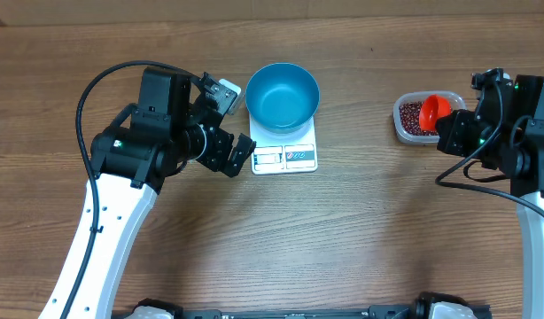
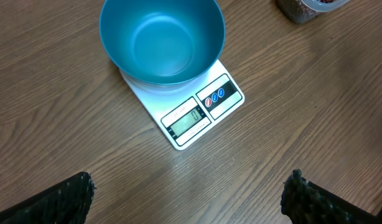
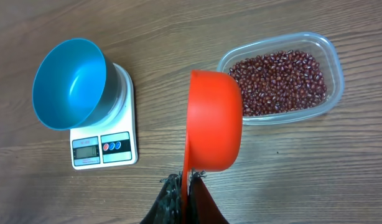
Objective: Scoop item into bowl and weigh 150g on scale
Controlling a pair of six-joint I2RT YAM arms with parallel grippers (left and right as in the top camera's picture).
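The blue bowl [image 1: 283, 96] stands empty on the white scale [image 1: 284, 158], with the display at the scale's near edge. Small dark red-brown beans [image 3: 278, 73] lie in a clear tub [image 3: 333, 93] at the right. My right gripper [image 3: 186, 183] is shut on the handle of a red-orange scoop [image 3: 214, 121]. The scoop is tipped on its side above the tub's near end [image 1: 434, 108], its mouth turned toward the bowl. My left gripper [image 2: 191, 199] hangs open just left of the scale [image 2: 197, 118], nothing between its fingers [image 2: 63, 198].
The wooden table [image 1: 361, 230] runs on past the scale and tub on all sides. The left arm's body [image 1: 157, 133] sits close beside the scale. The right arm [image 1: 520, 133] stands at the table's right edge, to the right of the tub.
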